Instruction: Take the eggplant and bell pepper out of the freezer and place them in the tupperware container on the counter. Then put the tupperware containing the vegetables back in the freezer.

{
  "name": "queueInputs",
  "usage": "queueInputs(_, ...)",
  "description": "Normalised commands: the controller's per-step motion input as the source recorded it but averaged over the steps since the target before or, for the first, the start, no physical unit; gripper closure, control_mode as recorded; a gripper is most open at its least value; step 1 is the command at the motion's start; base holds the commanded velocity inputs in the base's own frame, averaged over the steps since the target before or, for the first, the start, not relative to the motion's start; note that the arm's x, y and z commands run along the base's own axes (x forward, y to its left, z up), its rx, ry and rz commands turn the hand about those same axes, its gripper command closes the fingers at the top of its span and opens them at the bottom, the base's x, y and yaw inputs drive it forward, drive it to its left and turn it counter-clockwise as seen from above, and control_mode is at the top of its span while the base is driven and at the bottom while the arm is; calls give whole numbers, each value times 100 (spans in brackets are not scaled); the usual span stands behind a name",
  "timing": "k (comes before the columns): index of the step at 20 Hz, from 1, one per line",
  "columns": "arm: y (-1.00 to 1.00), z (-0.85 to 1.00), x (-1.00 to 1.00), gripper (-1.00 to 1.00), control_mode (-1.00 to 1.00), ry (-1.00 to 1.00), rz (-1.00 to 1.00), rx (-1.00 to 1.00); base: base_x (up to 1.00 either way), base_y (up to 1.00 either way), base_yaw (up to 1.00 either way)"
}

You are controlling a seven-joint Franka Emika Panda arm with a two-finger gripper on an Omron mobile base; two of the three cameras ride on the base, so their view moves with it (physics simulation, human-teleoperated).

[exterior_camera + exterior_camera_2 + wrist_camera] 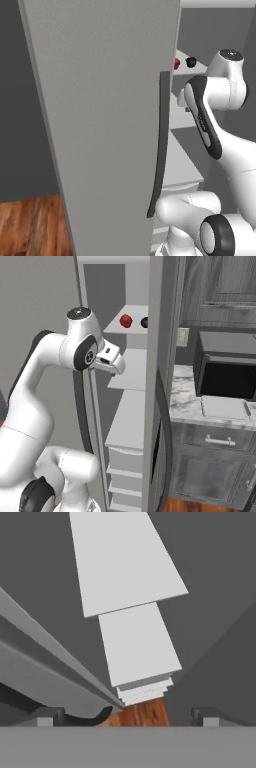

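Red and near-black, the pepper [125,321] and the eggplant [144,322] are seen side by side on an upper white shelf [134,326] of the freezer [131,421], whose door [100,125] is swung open. Both vegetables are placed above the claw [112,361] and further into the cabinet, so an upward and inward reach would be called for. From the right base view the pepper lies nearer the claw, the eggplant just beyond it and partly hidden by the cabinet's edge; its long axis cannot be judged, since only a small dark end is shown. The same pair is glimpsed past the door edge in the left base view, the pepper [177,63] beside the eggplant [191,62].

The claw is held released, its fingers spread wide with nothing between them; in the hand view the fingertips [199,716] are seen well apart, pointed down over the lower shelves toward the wood floor [142,714]. A tilt upward would be needed before either vegetable could be faced.

The tupperware [224,407] is set on the counter [186,401], off to the claw's far side past the freezer wall, before the microwave [227,370]. Neither vegetable has yet been moved to it.
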Motion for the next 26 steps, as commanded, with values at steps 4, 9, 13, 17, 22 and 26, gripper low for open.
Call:
queueInputs(4,-32,25,31,-100,-100,0,2,14,0,0,0)
queueInputs(9,-23,31,36,-100,-100,0,5,15,0,0,0)
queueInputs(13,-5,20,38,-100,-100,0,6,11,0,0,0)
queueInputs(17,0,0,43,-100,-100,0,5,0,0,0,0)
queueInputs(22,-8,6,45,-100,-100,3,4,-1,0,0,0)
queueInputs(26,-13,13,42,-100,-100,2,0,-2,0,0,0)
